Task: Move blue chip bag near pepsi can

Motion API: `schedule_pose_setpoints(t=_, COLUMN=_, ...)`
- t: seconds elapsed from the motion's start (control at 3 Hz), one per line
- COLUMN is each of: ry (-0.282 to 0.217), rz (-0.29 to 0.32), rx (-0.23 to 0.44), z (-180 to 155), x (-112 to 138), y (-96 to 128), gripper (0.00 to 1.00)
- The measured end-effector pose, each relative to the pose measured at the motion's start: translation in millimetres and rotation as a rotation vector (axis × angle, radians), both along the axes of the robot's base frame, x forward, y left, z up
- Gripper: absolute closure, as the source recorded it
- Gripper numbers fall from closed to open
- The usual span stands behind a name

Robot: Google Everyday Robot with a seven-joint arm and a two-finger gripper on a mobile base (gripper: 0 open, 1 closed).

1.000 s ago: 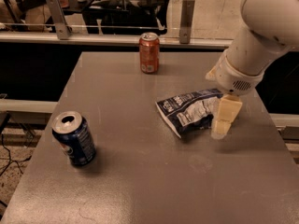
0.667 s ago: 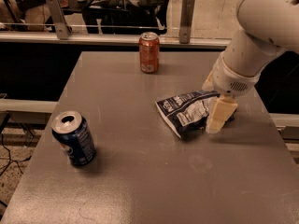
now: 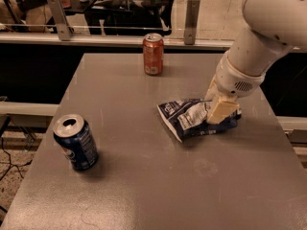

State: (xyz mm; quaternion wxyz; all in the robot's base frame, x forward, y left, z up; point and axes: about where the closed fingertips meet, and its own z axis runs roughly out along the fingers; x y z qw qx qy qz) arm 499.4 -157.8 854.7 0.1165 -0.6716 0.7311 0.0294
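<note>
The blue chip bag [image 3: 189, 119] lies crumpled on the grey table [image 3: 144, 176], right of centre, with its white label panel facing up. My gripper [image 3: 218, 113] hangs from the white arm [image 3: 259, 47] and sits down on the right end of the bag, covering that end. The pepsi can [image 3: 76, 142] stands upright near the table's front left, well apart from the bag.
An orange-red soda can [image 3: 153, 54] stands upright at the back middle of the table. A metal rail with posts [image 3: 192, 14] runs behind the table. The table's right edge is close behind my arm.
My gripper has shifted slightly left and farther over the right end of the bag. The bag has been squeezed and has shifted slightly left; both cans have stayed where they were.
</note>
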Motion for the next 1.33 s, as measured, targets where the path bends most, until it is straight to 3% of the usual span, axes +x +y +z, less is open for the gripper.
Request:
schedule_pose_setpoints(t=0.33, ry=0.019, rz=0.056, rx=0.031, z=13, x=-12, y=25, gripper=0.93)
schedule_pose_setpoints(t=0.67, ry=0.04, rz=0.147, rx=0.074, z=25, x=-37, y=61, gripper=1.0)
schedule_pose_setpoints(t=1.33, ry=0.061, rz=0.322, rx=0.115, z=33, x=-84, y=128, gripper=1.0)
